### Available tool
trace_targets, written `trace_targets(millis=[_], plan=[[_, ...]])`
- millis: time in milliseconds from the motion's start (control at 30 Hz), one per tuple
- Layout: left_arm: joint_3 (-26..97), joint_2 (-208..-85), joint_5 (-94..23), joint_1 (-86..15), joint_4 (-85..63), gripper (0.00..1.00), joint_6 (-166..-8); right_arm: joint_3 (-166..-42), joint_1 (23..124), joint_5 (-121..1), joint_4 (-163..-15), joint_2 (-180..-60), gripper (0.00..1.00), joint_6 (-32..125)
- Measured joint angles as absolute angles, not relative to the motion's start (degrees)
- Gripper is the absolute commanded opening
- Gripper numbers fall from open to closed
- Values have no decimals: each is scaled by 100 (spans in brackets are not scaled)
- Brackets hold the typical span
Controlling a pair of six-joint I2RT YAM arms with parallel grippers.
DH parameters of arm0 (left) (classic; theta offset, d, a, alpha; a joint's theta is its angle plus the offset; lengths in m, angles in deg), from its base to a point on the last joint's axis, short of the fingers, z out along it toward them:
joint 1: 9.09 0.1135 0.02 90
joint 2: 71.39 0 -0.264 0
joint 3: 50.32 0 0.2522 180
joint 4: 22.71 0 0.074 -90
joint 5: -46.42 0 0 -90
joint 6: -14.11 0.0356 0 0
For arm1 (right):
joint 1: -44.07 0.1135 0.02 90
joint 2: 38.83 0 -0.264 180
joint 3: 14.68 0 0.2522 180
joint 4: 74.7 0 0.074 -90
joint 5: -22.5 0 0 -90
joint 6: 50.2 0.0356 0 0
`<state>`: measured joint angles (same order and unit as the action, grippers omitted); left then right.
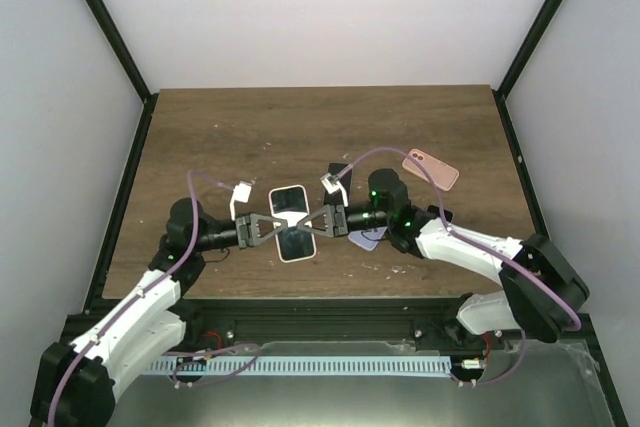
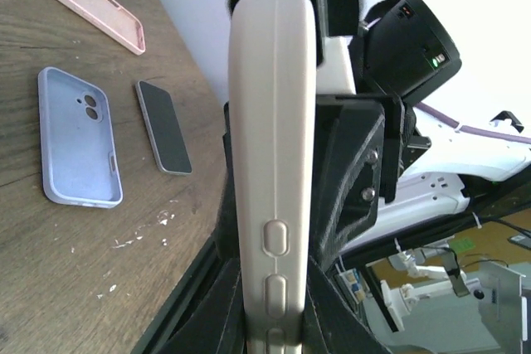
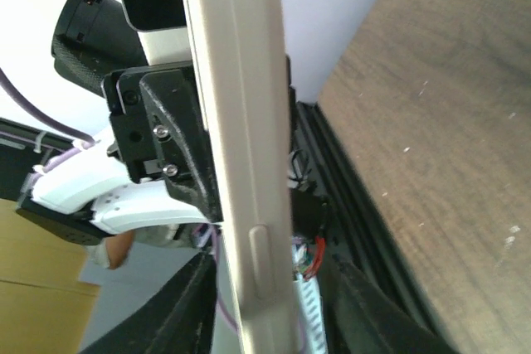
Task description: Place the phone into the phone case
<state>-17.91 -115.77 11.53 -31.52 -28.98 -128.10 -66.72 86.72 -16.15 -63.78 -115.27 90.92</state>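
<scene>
A white phone case (image 1: 288, 201) is held up off the table between both grippers, and its upper face shows dark like a screen. My left gripper (image 1: 277, 230) is shut on it. In the left wrist view (image 2: 274, 321) the fingers press both sides of the case's edge (image 2: 272, 122). My right gripper (image 1: 308, 224) is at the other side. In the right wrist view (image 3: 265, 304) its jaws straddle the case (image 3: 236, 80) with gaps on both sides. A dark phone (image 2: 163, 126) lies flat on the table, partly hidden under the right arm in the top view.
A lilac case (image 2: 79, 138) lies open side up beside the phone, and shows partly under the right arm in the top view (image 1: 368, 239). A pink case (image 1: 431, 169) lies farther back right and also shows in the left wrist view (image 2: 95, 6). Black frame posts edge the table.
</scene>
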Motion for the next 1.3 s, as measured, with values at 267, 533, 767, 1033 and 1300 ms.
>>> trace_targets(millis=[267,533,767,1033,1300], plan=[[-1605,-11726,1143,-3148,-2606,49,-12742,-6554,8771,-1517,-5860,-11588,1,9192],[-1375,-11931,937,-3148,-2286,52,-12670,-6379,8810,-2258,-6063,-11267,1,9124],[-1506,-12014,880,-3150,-2120,1,-12659,-6508,8810,-2699,-6295,-11206,1,8965],[-971,-11975,603,-3076,-1080,45,-11874,-6855,8685,-2586,-6397,-11564,1,8984],[-127,-11536,-798,-3131,944,87,-11417,-7210,8814,-3147,-6872,-12091,1,8674]])
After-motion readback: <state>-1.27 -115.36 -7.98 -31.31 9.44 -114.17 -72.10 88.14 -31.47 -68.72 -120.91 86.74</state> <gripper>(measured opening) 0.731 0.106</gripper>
